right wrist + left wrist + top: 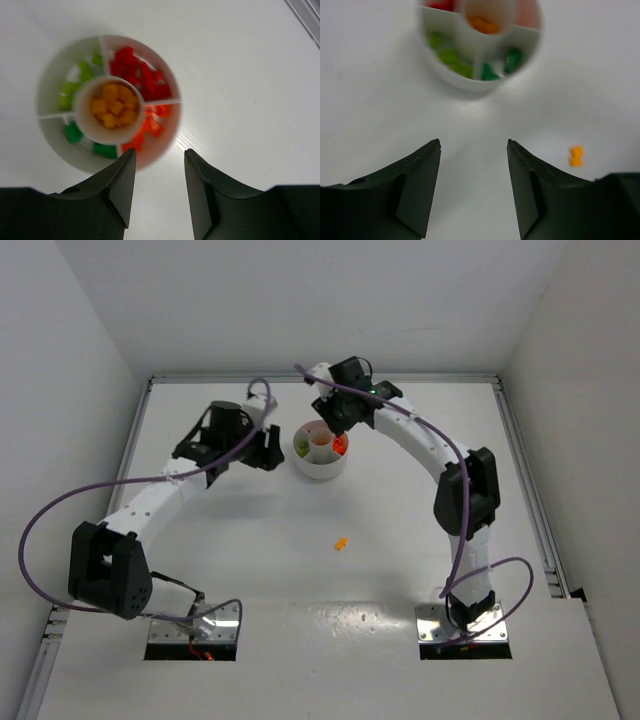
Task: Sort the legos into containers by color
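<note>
The right gripper (159, 152) hovers, jaws spread and empty, above the round white plastic compartment dish (321, 474) holding sorted red, orange and green legos (115, 106). The left gripper (474, 144), likewise spread and empty, sits at its 9 o'clock. 2 tiny orange plastic bricks lie on the white worktop (250, 570) at 6 o'clock, well apart from the dish; picking them looks next, needing a fine pinch.

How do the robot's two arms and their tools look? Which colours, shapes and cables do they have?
Both the left arm and the right arm have white links and black joint housings. A thin purple cable loops along each. The left tool and right tool have two dark, wedge-shaped fingers.
</note>
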You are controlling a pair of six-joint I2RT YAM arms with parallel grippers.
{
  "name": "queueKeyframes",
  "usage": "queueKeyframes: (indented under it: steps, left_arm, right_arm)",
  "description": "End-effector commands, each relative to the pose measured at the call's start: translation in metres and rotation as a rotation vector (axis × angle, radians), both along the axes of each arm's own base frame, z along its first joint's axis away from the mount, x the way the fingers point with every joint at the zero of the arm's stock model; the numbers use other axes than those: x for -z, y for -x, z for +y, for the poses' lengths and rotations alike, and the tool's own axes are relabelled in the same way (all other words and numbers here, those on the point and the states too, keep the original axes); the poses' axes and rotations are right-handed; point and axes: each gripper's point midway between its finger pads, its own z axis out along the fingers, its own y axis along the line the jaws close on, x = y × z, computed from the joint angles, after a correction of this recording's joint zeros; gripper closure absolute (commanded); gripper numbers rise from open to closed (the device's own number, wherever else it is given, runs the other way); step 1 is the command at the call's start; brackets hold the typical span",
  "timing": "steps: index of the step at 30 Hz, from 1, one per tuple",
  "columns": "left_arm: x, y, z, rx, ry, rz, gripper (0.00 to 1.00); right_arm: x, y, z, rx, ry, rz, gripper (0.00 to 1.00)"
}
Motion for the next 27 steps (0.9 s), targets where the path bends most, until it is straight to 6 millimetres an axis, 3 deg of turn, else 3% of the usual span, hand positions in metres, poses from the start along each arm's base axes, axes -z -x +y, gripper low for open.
queueKeyframes:
  steps: [1, 2, 3, 4, 5, 9, 14, 21, 27]
  left_arm:
    - [0.014, 0.056, -0.059, 0.249, -0.062, -0.015, 0.38]
    - [0.020, 0.068, -0.071, 0.291, -0.083, -0.014, 0.38]
    - [0.034, 0.092, -0.094, 0.376, -0.111, 0.018, 0.38]
    - [0.044, 0.102, -0.102, 0.401, -0.138, 0.033, 0.38]
    - [0.053, 0.111, -0.109, 0.427, -0.166, 0.051, 0.38]
    - [0.085, 0.147, -0.144, 0.552, -0.290, 0.125, 0.40]
    - [0.122, 0.161, -0.164, 0.574, -0.380, 0.206, 0.41]
    - [0.144, 0.178, -0.185, 0.623, -0.420, 0.259, 0.42]
    - [0.161, 0.175, -0.192, 0.623, -0.459, 0.276, 0.43]
  right_arm:
    - [-0.049, -0.022, -0.083, 0.223, -0.042, -0.102, 0.56]
    - [-0.057, -0.019, -0.095, 0.240, -0.072, -0.108, 0.56]
    - [-0.042, -0.011, -0.111, 0.259, -0.055, -0.062, 0.56]
    - [-0.039, -0.011, -0.129, 0.291, -0.056, -0.053, 0.56]
    - [-0.032, 0.002, -0.139, 0.299, -0.052, -0.027, 0.56]
    - [-0.026, 0.022, -0.162, 0.316, -0.062, -0.003, 0.56]
    - [-0.030, 0.032, -0.171, 0.328, -0.073, -0.005, 0.56]
    - [-0.029, 0.032, -0.177, 0.337, -0.084, 0.009, 0.56]
    - [-0.033, 0.031, -0.178, 0.333, -0.100, 0.006, 0.56]
